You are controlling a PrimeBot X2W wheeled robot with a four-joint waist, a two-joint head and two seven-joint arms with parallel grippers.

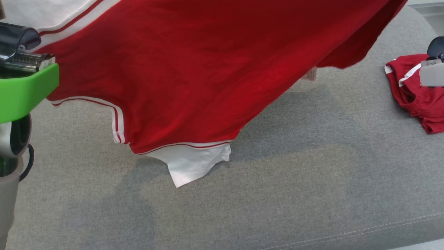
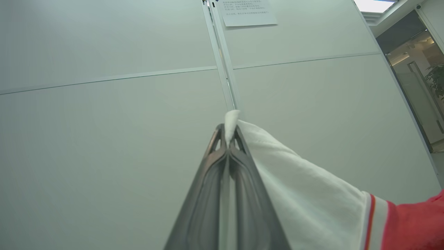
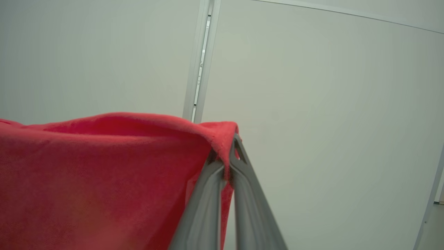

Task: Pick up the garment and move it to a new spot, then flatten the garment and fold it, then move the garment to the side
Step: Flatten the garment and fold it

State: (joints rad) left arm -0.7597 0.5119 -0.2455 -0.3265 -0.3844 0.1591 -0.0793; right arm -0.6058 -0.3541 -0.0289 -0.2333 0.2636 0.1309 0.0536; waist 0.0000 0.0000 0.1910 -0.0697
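Left claw (image 2: 228,130): I grip the garment (image 2: 312,201) by a white sleeve.
Right claw (image 3: 225,146): I grip a red edge.
Garment position: hung spread between both, above the grey upholstered surface (image 1: 312,173).

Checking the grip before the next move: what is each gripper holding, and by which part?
Both are shut on the red garment. The left gripper pinches a bit of its white fabric; the right gripper pinches a red edge.
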